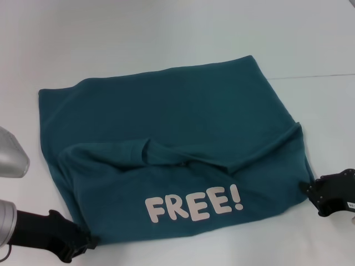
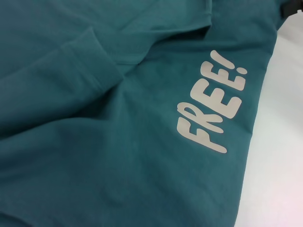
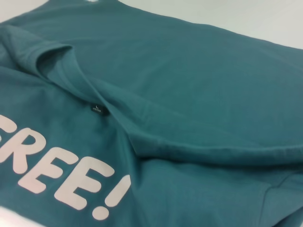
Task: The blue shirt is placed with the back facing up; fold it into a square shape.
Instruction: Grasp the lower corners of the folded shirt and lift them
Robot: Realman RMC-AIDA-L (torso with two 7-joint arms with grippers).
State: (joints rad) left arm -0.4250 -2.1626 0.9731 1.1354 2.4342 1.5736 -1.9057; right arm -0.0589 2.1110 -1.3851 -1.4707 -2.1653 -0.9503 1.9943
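Right, from the head view the dark teal-blue soft fabric shirt [image 1: 172, 155] lies rumpled on the white table [image 1: 166, 33], its near part folded over showing cream block letters "FREE!". The left gripper [image 1: 83, 244] and right gripper [image 1: 316, 194] hold the near corners; their jaws are closed on the fabric. Left wrist view: the lettering beside a sleeve fold. Right wrist view: a small dark neck label [image 3: 97, 109], unreadable.

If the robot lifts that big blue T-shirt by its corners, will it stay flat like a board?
Probably not. The soft teal-blue fabric T-shirt already lies in wrinkles and a folded-over flap, so it would likely sag and droop between the left gripper and right gripper. Pushed, it would probably bunch up rather than slide whole.
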